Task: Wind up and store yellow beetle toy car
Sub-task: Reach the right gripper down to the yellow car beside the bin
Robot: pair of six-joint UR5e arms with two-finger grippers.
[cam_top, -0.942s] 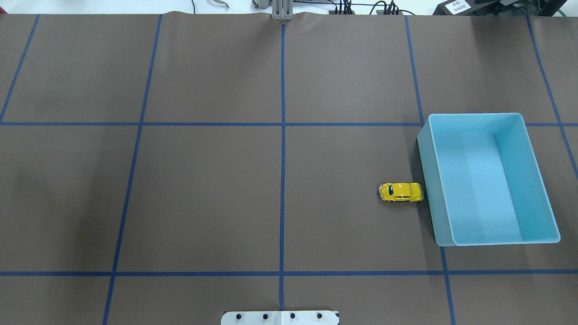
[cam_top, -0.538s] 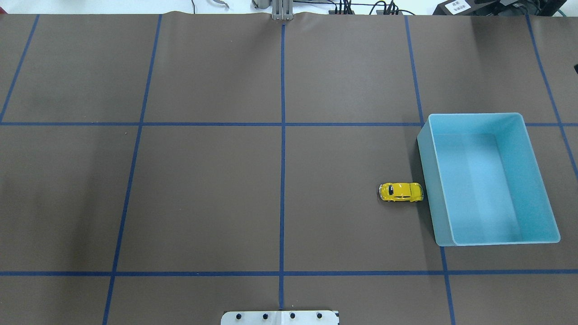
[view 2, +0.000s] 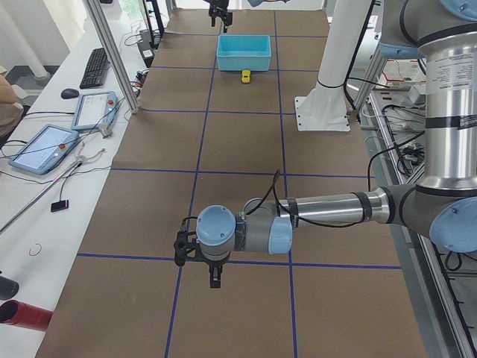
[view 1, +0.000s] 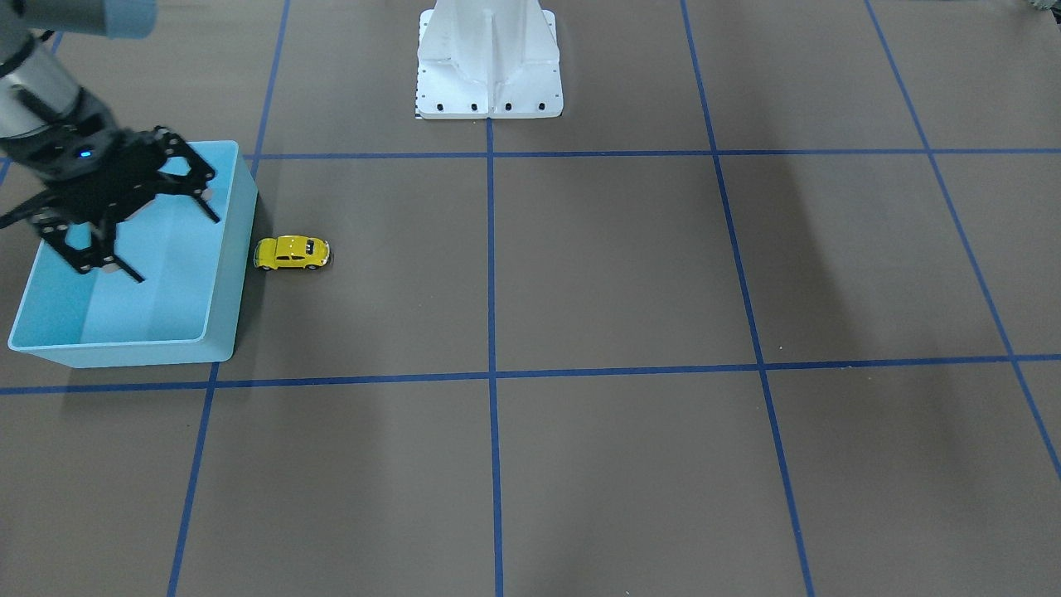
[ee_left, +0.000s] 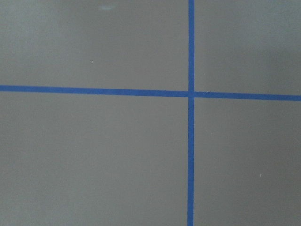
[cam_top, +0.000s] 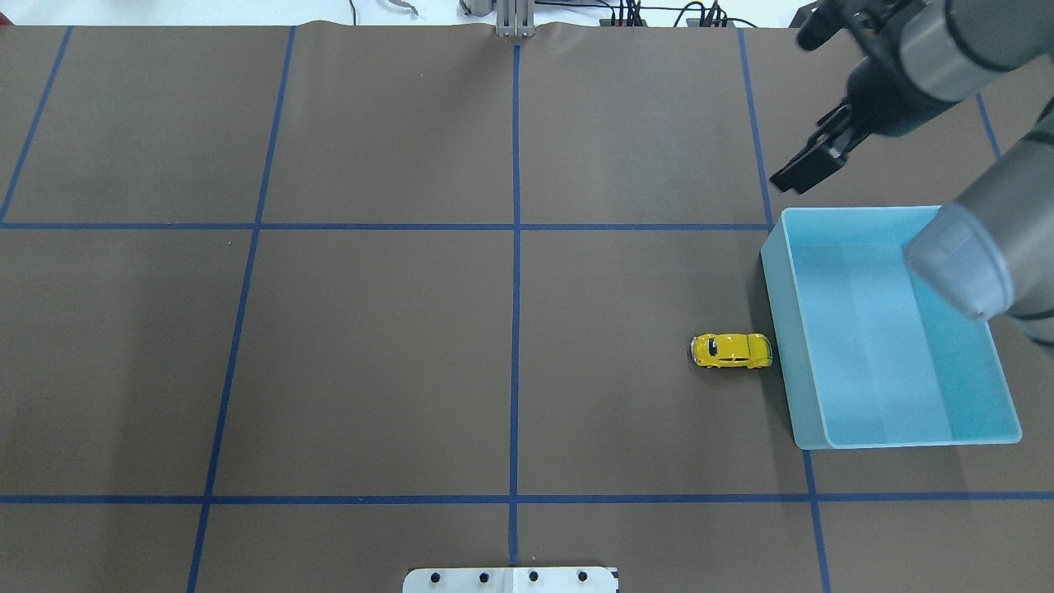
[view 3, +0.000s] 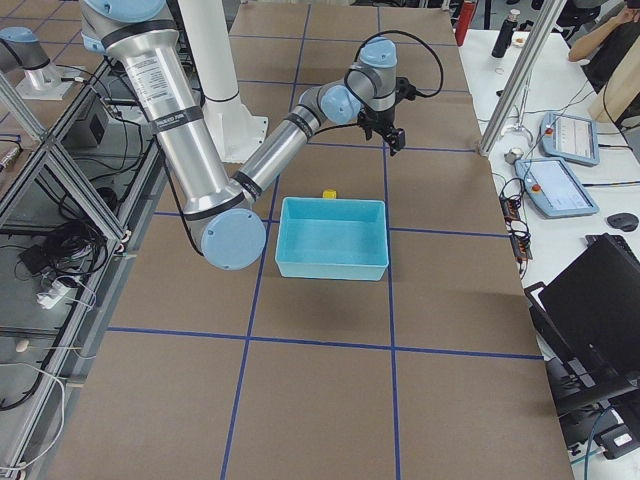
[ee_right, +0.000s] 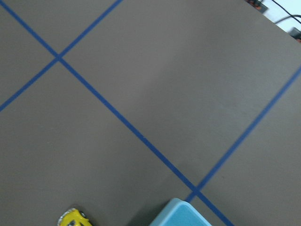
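Lining up the first grab is the step in hand, imo. Yellow beetle toy car [cam_top: 731, 350] sits on its wheels on the brown mat, one end just beside the light blue bin [cam_top: 782, 346] outer wall, not inside. Touching or not: can't tell.

Right gripper [view 1: 178, 249] hangs high over the bin, jaws spread wide, nothing in them. Left gripper [view 2: 212, 262] is well apart, toward the table's left end. It shows in the side cam only, so can't tell its jaw state.

To do it well:
- Drop w/ fingers across the car's width, clear of the bin wall.
- Pinch the body sides low.
- Keep wheels on the mat for the pull-back wind-up.

Risk: a finger clips the bin rim.
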